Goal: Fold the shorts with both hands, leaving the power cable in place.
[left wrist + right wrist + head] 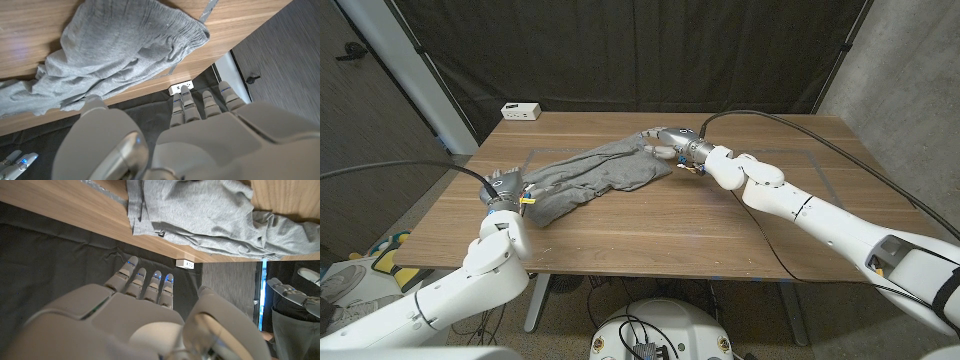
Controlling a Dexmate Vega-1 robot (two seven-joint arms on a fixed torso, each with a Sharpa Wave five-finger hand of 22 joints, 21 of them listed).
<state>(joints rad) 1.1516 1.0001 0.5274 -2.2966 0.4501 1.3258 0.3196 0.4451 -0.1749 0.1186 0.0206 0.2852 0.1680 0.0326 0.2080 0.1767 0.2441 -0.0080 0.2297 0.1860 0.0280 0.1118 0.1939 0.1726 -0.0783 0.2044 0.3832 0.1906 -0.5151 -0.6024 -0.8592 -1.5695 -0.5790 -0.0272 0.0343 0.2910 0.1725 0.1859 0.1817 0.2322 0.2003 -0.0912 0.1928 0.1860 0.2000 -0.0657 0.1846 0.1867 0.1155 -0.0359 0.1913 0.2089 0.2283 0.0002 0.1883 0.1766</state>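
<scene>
The grey shorts (595, 175) lie bunched in a diagonal heap across the wooden table (720, 230). My left hand (506, 188) is at the near-left end of the heap, and my right hand (675, 141) is at its far-right end. In the left wrist view my left hand (200, 130) has straight fingers (186, 104) that hold nothing, with the shorts (115, 45) beyond them. My right hand (145, 305) likewise reaches out with nothing in it, short of the shorts (200, 210). A white power strip (521, 111) sits at the table's far-left edge.
Grey tape lines (808, 153) mark a rectangle on the table. A black curtain (640, 50) hangs behind it. The power strip (181, 88) (185, 263) is well away from the cloth. Bare wood spans the near and right parts of the table.
</scene>
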